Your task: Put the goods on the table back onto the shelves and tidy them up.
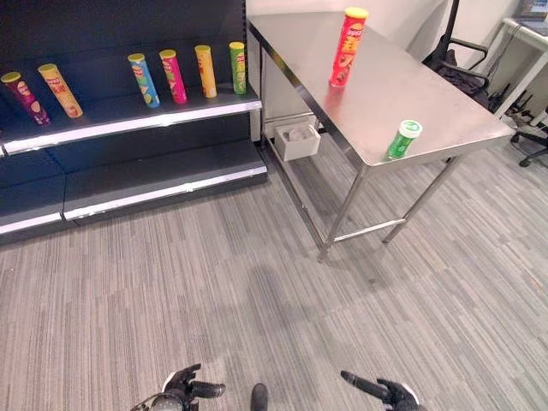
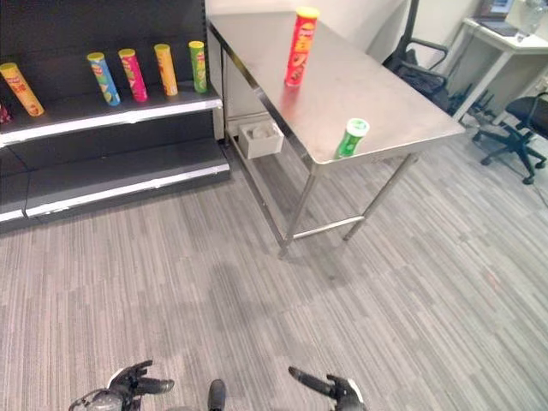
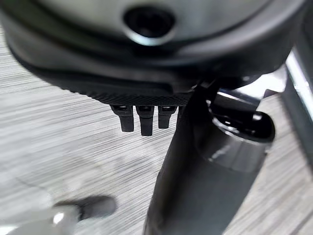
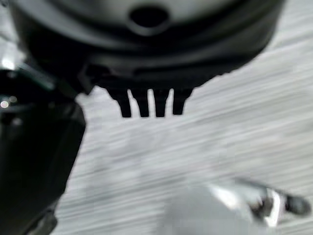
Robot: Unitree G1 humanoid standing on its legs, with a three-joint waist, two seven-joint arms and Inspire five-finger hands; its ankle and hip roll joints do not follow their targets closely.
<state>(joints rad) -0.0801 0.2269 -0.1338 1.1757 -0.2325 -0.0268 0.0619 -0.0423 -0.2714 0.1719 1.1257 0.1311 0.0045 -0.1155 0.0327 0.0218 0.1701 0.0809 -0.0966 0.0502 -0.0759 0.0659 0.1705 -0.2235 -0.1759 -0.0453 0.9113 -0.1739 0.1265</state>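
Both hands hang low over the carpet holding nothing, left hand [image 1: 184,387] and right hand [image 1: 390,392] with fingers loose; the tall red can [image 1: 348,47] and short green can [image 1: 402,139] stand on the table [image 1: 402,86]; they look light, stiff, slick-sided, so I'd grab mid-body

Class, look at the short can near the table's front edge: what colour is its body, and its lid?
The short can has a green body and a white lid, clearest in the left eye view.

A shiny metal table [image 1: 402,81] holds a tall red can [image 1: 348,47] standing up and a short green can [image 1: 402,139] near its front edge. The dark shelf [image 1: 128,116] holds six tall cans [image 1: 174,76] in a row, maybe more.
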